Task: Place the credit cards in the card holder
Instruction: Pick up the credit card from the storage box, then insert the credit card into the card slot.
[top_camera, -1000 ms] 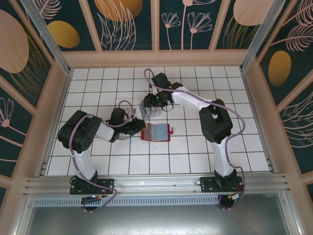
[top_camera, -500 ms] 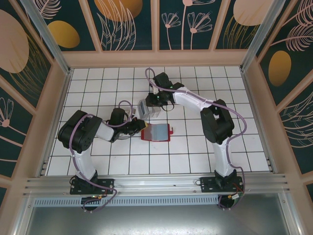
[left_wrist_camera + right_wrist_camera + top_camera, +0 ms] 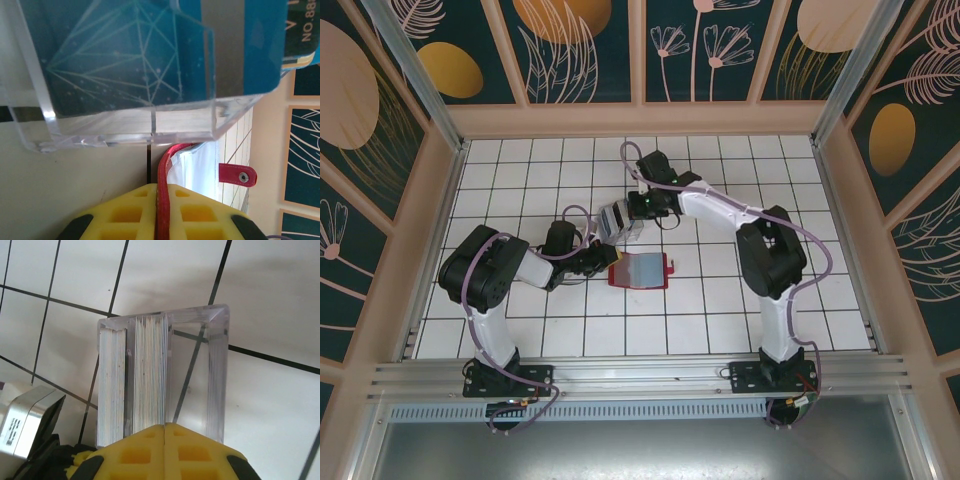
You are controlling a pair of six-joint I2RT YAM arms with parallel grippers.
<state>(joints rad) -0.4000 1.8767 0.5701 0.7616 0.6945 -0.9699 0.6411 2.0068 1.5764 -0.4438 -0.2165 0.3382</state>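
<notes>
right gripper (image 3: 164, 426) fingers (image 3: 135, 455) now closed together, arm shifted slightly right, at right part of clear box (image 3: 619, 222)

Red card holder (image 3: 638, 271), pale-blue inside; teal credit cards (image 3: 260, 45), white geometric lines.

Open desk (image 3: 840, 290) right of the card holder (image 3: 640, 270), clear box (image 3: 615, 228) close at its far edge, left arm (image 3: 520, 270) blocking its left side.
</notes>
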